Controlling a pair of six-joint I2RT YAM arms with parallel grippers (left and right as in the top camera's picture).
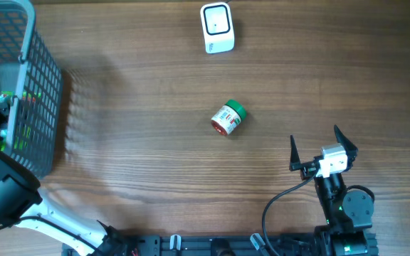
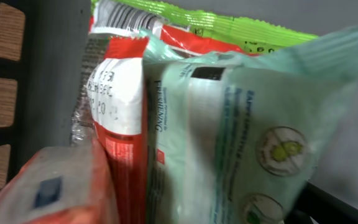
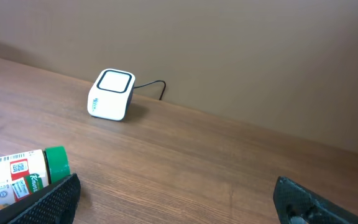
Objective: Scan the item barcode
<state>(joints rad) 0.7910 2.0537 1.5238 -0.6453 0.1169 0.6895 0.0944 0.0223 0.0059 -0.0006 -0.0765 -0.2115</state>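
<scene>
The wooden desk (image 1: 155, 163) fills the overhead view. At its upper left stands a grey mesh basket (image 1: 45, 92), cut off by the left frame edge. The left arm rises from the lower left corner and reaches into this basket, so the left pincer (image 1: 2, 99) sits among the goods inside.

In the left wrist view the basket's contents crowd the lens. A pale green packet (image 2: 260, 124) takes up the right half, and a red-and-white packet (image 2: 120, 106) stands just left of it. A bright green packet (image 2: 229, 25) runs along the top, and an orange one (image 2: 55, 186) is at the lower left. That view is blurred and very close. The left pincer seems spread wide with nothing caught in it, though its fingers cannot be made out.

At the lower right of the overhead view the right pincer (image 1: 314, 135) hovers above bare wood. Its two black fingers are spread fully apart and hold nothing.

A white barcode scanner (image 1: 217, 27) sits at top centre, with its dark window facing up.

A small jar (image 1: 228, 119) with a green cap and a red-and-white label lies on its side near the middle. It is well apart from the scanner and from both pincers.
</scene>
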